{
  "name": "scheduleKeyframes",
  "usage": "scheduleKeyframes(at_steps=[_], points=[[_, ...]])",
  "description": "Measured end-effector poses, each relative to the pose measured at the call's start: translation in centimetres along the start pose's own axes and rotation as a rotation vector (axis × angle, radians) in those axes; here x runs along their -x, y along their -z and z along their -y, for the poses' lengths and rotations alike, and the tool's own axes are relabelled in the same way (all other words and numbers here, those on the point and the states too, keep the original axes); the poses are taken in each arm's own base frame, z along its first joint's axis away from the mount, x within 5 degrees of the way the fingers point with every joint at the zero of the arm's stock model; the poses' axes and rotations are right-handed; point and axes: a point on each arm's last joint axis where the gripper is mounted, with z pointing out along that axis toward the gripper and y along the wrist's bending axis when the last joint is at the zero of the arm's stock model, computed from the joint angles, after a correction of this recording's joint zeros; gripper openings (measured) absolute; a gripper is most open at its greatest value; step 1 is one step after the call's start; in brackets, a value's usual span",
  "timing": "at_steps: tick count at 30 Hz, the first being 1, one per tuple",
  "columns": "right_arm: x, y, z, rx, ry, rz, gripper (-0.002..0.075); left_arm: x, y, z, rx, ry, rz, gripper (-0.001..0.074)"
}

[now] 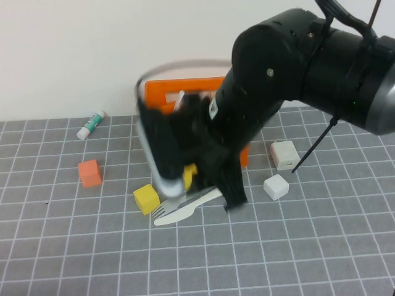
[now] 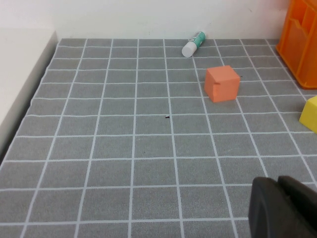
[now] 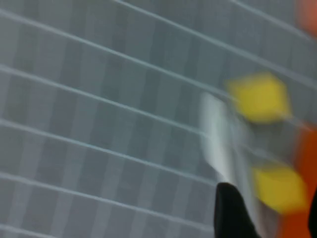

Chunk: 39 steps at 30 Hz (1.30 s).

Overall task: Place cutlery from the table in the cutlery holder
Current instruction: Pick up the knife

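Well, the grey gridded worktop (image 1: 321, 246) fills most of the scene, and the right arm (image 1: 308, 61) sweeps in from the upper right across its middle, big and black, hiding much of what lies behind it. The orange cutlery holder (image 1: 179, 91) stands at the back centre, only its upper left part showing past the arm. The right claw (image 1: 203, 179) hangs well above the worktop just in front of the holder, over the pile of cutlery; its dark fingers (image 3: 233, 208) point down toward the worktop, but the blur keeps me from telling whether they are spread or closed, or gripping anything. Right beneath it a cream-white knife (image 1: 197, 202) lies flat on the worktop, with a grey fork (image 1: 165, 211) beside it, tines pointing to the left; a bit of a second yellow cube (image 1: 189, 176) peeks out under the wrist. The left claw (image 2: 282, 208) sits parked low over the worktop's left side, only a dark corner of it visible in its own wrist view, but its jaws are shut. An orange cube (image 1: 90, 173) rests on the left, a yellow cube (image 1: 146, 198) near the fork, a white cube (image 1: 276, 186) to the right with a white block (image 1: 284, 155) behind it, and a glue stick (image 1: 91, 124) near the back edge.
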Motion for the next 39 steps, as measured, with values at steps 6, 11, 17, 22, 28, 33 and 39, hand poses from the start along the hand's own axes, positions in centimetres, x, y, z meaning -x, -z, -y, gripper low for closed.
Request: scheduleKeyframes(at_steps=[6,11,17,22,28,33,39], points=[[0.1,-0.2,-1.7,0.185,0.174,0.006,0.0279,0.0,0.0,0.0,0.0,0.0,0.0,-0.0001],[-0.7,-2.0,-1.6,0.229,0.316,-0.055,0.0246,0.0,0.0,0.0,0.0,0.0,-0.002,-0.0001],[-1.4,-5.1,-1.6,0.292,0.321,-0.095,0.0241,0.0,0.0,0.0,0.0,0.0,-0.001,-0.0001],[-2.4,-9.8,-0.7,0.218,0.168,-0.188,0.0246,0.0,0.0,0.0,0.0,0.0,-0.001,-0.0001],[-3.8,-13.9,0.1,0.154,0.114,-0.193,0.0395,0.0,0.0,0.0,0.0,0.002,-0.001,-0.0001],[-4.9,-15.1,0.3,0.164,0.144,-0.193,0.0456,0.0,0.0,0.0,0.0,0.0,-0.001,-0.0001],[-6.2,-14.6,1.5,0.128,0.12,-0.184,0.0433,0.0,0.0,0.0,0.0,0.0,-0.001,-0.0001]])
